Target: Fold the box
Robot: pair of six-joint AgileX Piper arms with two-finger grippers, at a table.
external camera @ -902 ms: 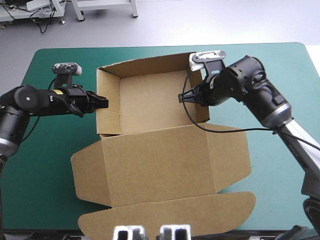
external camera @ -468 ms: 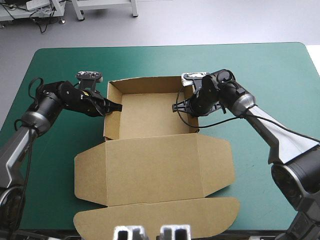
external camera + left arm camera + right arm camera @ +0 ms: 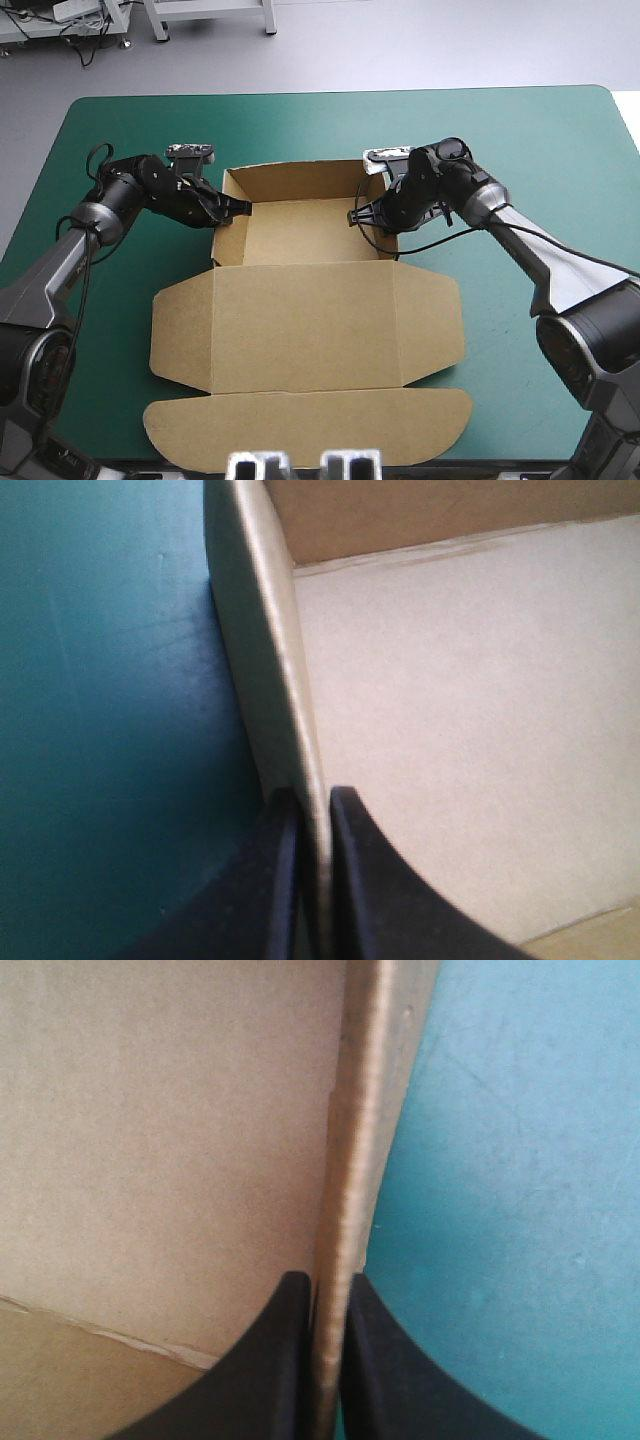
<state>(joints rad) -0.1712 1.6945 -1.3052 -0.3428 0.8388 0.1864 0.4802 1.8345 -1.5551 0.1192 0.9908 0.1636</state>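
left hand [image 3: 243, 207] and right hand [image 3: 358, 215] have lowered the box [image 3: 300, 320] onto the table [image 3: 500, 130], each clamped tight on one side of it, where uneven pulling could buckle or untuck it.

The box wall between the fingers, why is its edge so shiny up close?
Left wrist view: light glances off the box wall's thin edge, pinched by the left gripper, and the teal-green cover darkens beside it. Right wrist view: a dull brown edge runs up from the right gripper. High view: even light, no glare.
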